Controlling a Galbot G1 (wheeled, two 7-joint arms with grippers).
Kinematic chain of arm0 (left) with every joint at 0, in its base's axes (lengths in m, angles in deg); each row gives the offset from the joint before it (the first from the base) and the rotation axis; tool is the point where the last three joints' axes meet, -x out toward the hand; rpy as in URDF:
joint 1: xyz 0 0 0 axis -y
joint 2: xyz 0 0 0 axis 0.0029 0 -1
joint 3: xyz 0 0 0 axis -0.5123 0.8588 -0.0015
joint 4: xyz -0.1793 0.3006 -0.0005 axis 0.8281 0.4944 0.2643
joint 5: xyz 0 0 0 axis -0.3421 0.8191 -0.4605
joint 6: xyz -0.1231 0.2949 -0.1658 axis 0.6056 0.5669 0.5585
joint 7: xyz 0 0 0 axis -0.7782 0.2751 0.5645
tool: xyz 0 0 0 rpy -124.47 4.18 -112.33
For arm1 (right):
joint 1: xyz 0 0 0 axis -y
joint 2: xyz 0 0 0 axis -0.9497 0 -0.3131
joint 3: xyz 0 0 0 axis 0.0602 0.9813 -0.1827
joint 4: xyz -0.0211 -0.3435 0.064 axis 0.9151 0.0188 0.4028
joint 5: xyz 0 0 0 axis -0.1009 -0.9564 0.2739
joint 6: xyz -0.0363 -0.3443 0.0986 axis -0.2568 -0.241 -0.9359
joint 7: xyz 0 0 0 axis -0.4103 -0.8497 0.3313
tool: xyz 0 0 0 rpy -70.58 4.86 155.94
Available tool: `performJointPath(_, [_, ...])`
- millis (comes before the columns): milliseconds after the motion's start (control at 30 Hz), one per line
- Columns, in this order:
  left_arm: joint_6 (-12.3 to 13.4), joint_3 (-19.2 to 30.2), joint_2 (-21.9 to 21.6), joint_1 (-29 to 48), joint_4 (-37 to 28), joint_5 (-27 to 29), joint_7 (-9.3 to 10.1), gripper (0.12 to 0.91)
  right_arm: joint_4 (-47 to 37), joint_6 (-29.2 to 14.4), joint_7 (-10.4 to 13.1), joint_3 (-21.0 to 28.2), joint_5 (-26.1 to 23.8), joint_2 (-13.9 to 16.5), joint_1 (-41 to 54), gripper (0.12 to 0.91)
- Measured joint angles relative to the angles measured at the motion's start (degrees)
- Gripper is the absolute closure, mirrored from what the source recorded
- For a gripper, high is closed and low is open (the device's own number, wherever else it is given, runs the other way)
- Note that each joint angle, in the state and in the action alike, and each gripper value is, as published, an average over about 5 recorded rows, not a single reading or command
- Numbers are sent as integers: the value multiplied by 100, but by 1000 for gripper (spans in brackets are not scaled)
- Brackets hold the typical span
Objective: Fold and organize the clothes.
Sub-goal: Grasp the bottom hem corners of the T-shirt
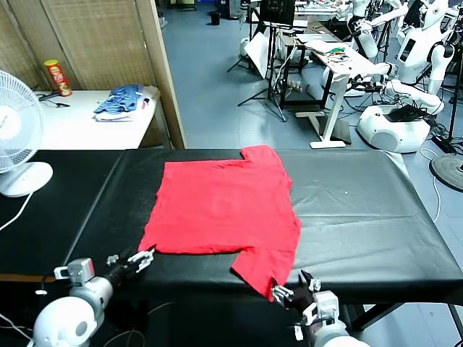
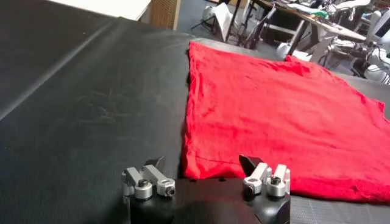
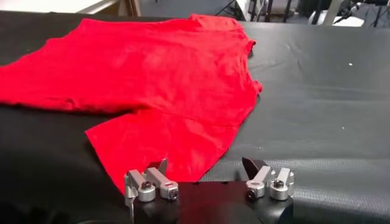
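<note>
Bright, even overhead light; soft sheen on the black bench (image 1: 362, 217), faint shadows under the red T-shirt (image 1: 224, 206); wrist views slightly soft.

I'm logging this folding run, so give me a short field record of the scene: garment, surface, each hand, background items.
garment: red T-shirt lying flat, plain side up, near sleeve at the table's front edge
surface: black table
left hand: open, just off the shirt's near-left hem corner, holding nothing
right hand: open, at the near sleeve's tip, holding nothing
background: white fan, blue striped clothing pile on a white table
</note>
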State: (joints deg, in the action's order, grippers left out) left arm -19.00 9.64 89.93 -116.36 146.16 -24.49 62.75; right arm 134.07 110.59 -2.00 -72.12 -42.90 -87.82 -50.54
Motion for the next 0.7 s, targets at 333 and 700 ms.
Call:
performJointPath(333, [200,68,19,7,-179,-1,-76,552,-22,-11,102,41,-73,-79,-71,826])
performJointPath(700, [155,223,158,-144,173,47,15,903,513,100,151,-348,-20,22,-494,903])
